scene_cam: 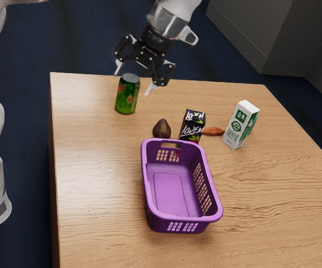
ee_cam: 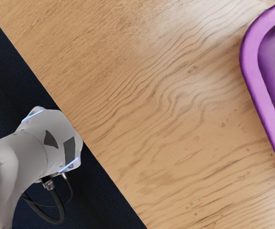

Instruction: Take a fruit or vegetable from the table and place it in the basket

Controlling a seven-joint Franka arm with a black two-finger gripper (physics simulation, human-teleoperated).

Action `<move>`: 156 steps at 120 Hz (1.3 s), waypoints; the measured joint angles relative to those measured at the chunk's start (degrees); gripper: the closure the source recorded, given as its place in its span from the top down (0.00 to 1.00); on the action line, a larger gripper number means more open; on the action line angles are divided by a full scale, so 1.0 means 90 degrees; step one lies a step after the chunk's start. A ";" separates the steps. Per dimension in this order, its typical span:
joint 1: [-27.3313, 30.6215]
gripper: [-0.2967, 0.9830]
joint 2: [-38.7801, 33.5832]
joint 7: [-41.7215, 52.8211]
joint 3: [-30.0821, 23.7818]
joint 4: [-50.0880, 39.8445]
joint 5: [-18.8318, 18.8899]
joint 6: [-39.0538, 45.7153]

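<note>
In the exterior view my gripper [scene_cam: 134, 79] is high at the table's far edge, its two fingertips wide apart with nothing between them; the can stands below them. A dark brown avocado-like thing [scene_cam: 162, 129] rests just behind the purple basket [scene_cam: 172, 217]. An orange carrot [scene_cam: 214, 131] lies between the two cartons, partly hidden by the black one. The basket's floor shows bare. Part of the basket's rim [ee_cam: 254, 71] appears in the wrist view.
A green can [scene_cam: 127, 95] stands near the far edge. Behind the basket is a black carton [scene_cam: 192, 126]; a white carton [scene_cam: 240, 125] stands farther toward the exterior view's right, a teal thing [scene_cam: 253, 124] partly behind it. The wrist view includes the wooden table [ee_cam: 151, 95] and the arm's base [ee_cam: 46, 140].
</note>
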 joint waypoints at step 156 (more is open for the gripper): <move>0.1271 0.77 -0.0225 0.6612 0.0179 -0.4207 0.0832 0.7187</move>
